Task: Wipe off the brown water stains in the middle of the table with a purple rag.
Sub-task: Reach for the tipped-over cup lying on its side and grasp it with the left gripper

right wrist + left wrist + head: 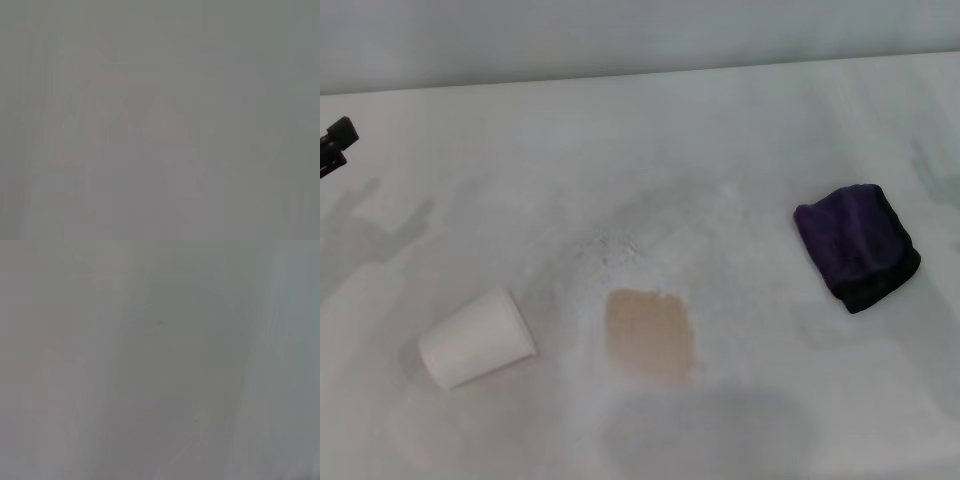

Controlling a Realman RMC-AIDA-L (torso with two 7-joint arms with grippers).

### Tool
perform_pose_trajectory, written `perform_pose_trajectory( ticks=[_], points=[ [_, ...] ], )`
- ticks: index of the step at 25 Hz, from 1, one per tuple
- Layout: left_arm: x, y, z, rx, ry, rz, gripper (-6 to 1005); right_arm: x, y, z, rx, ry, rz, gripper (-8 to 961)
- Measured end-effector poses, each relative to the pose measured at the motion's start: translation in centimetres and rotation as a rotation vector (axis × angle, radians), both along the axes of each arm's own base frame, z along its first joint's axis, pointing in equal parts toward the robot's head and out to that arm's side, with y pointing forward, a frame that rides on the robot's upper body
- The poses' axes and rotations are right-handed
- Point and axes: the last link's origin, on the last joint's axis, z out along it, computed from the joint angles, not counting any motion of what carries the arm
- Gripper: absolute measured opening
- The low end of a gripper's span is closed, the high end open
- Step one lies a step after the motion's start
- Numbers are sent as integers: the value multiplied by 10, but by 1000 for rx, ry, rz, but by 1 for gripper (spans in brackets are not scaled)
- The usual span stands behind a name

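A: Step in hand?

B: None begun, by the look of it. Purple rag (858,247) lying untouched, folded, black edge toward the near side, on the right part of the table (740,130). Brown water stains (650,334) still whole: one pale tan patch with soft edges, near the middle, well apart from the rag.

A: Grippers?

B: Left gripper (334,143) only a dark sliver at the far left edge of the head view, well away from everything; wide open. Right gripper out of sight altogether. Both wrist views blank grey, nothing to read there.

A: Next move?

B: Judged from the layout: reach for the rag, most likely with the right arm since nearer, pinch the plush bundle from above, carry across to the tan patch, then press and sweep.

A: Anything in the way?

B: White paper cup (477,339) lying on its side just left of the stain, close enough to be knocked by a wide sweep.

A: Surface and room?

B: Broad white tabletop, faintly speckled, with grey shadow blotches near the front and left. Pale plain wall behind the far edge.
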Motion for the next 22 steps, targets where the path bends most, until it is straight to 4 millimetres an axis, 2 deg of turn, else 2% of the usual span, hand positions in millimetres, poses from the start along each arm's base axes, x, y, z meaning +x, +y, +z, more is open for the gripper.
perform_pose_trajectory(
  ticks=[13,22],
  points=[
    [15,8,0,-3,27,-57,888,3,-6,-4,-2,24,-15,747],
    [26,20,5,-143,66,-27,888,3,-8,-9,-14,43,-25,747]
  ],
)
